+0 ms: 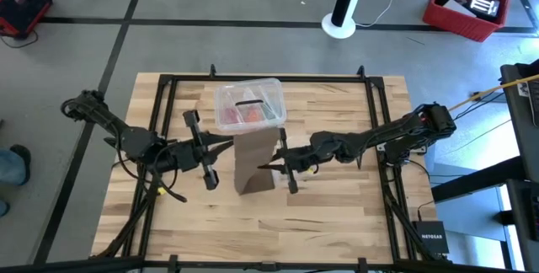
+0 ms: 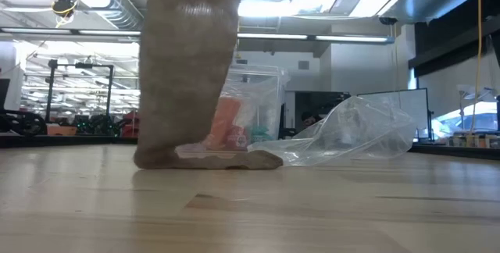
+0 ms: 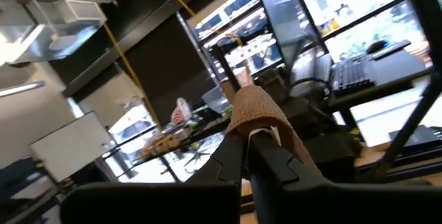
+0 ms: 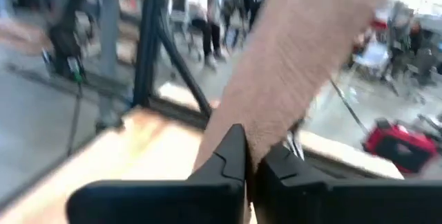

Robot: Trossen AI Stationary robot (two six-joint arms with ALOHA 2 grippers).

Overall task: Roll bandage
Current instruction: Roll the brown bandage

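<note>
Holding the bandage up off the bench between my two arms, I have it hanging as a wide brown-tan strip over the middle of the bench. In the low view its lower end rests folded on the wood while the rest rises straight out of sight. My left gripper has its fingers pressed together on one edge of the cloth, which drapes over the fingertips. My right gripper is likewise pinched shut on the opposite edge, the fabric climbing away from the fingers. Both grips sit near the bench's centre, the left toward the left edge, the right toward the right edge.

I judge this to be the early lift-and-straighten step: no coil shows anywhere yet. Next I would need to lay the strip flat along the bench, free one gripper, and start turning an end over itself, keeping tension even so the edges stay aligned.

Just beyond the bandage, toward the far edge, stands a clear plastic box with red contents, and a crinkled clear plastic bag lies beside it.
</note>
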